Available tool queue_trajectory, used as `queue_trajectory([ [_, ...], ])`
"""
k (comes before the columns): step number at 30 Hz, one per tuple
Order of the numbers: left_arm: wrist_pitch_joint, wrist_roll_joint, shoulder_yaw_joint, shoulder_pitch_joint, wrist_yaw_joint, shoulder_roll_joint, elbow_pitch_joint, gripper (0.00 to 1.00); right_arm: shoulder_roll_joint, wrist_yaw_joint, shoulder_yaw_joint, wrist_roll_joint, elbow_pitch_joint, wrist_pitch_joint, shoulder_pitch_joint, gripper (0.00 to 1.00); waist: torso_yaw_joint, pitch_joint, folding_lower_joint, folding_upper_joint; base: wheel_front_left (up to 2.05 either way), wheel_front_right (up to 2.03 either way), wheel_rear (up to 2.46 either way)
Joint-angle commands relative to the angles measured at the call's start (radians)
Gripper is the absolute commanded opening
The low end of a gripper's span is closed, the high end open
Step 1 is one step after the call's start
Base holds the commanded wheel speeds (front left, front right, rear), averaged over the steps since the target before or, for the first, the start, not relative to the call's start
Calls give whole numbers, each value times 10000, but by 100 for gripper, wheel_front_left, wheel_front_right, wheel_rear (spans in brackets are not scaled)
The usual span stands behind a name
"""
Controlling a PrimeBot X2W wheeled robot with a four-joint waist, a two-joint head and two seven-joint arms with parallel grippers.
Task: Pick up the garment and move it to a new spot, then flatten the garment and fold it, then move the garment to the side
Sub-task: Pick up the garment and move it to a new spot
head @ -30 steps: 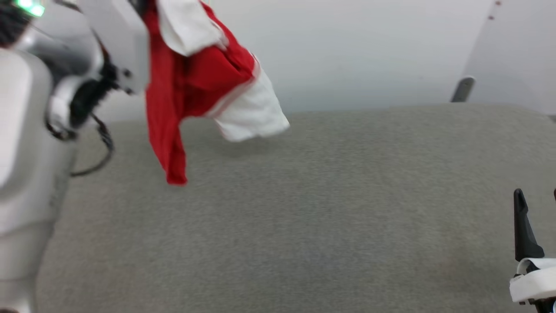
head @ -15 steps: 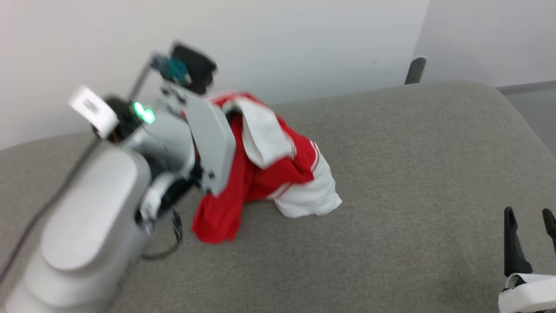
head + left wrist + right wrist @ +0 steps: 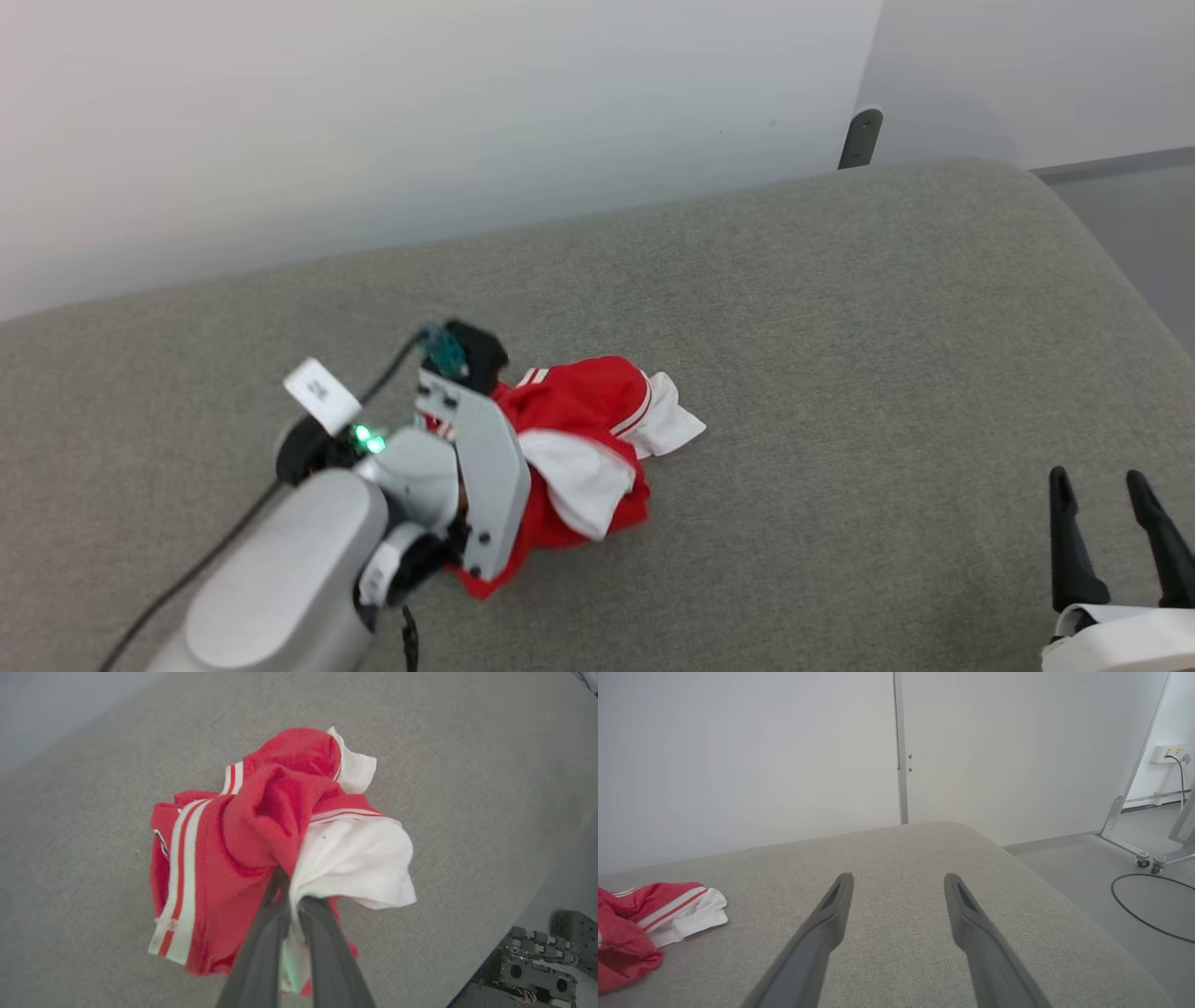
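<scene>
Left gripper (image 3: pixel 288 889) angled down, pinched on crumpled garment (image 3: pixel 261 826) atop grey cushion (image 3: pixel 840 327); right gripper (image 3: pixel 899 882) splayed, empty; white wall (image 3: pixel 467 112) behind

We see a broad grey fabric surface (image 3: pixel 840 373) with a white wall (image 3: pixel 420 121) along its far side. A grey post (image 3: pixel 860 138) stands at its far right corner. Further right, on the grey floor (image 3: pixel 1087 872), we find a looped black cable (image 3: pixel 1112 887) and a castored metal frame (image 3: pixel 1122 843) near a wall socket (image 3: pixel 1168 753).

Grey cushion (image 3: pixel 840 327) spreads open right of the garment (image 3: pixel 579 401) (wall (image 3: pixel 467 140) behind).
</scene>
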State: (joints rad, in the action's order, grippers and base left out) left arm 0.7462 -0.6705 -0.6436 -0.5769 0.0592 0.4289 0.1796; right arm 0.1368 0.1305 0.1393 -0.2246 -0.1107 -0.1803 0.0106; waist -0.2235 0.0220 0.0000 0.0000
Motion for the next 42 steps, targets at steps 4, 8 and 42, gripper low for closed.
queue_trajectory([
  [4,-185,32,-242,359,-173,-147,507,0,-9,6,-135,-56,-121,-100,-144,100,-27,23,0,0,0,0,0],
  [8,-396,77,-502,520,-345,-357,1117,30,-11,6,-236,-97,-227,-141,-168,100,-6,14,0,0,0,0,0],
  [42,-4741,-600,1798,2003,-222,544,-289,100,891,6,-1334,-589,-668,-90,-82,100,1353,-1408,0,0,0,0,0],
])
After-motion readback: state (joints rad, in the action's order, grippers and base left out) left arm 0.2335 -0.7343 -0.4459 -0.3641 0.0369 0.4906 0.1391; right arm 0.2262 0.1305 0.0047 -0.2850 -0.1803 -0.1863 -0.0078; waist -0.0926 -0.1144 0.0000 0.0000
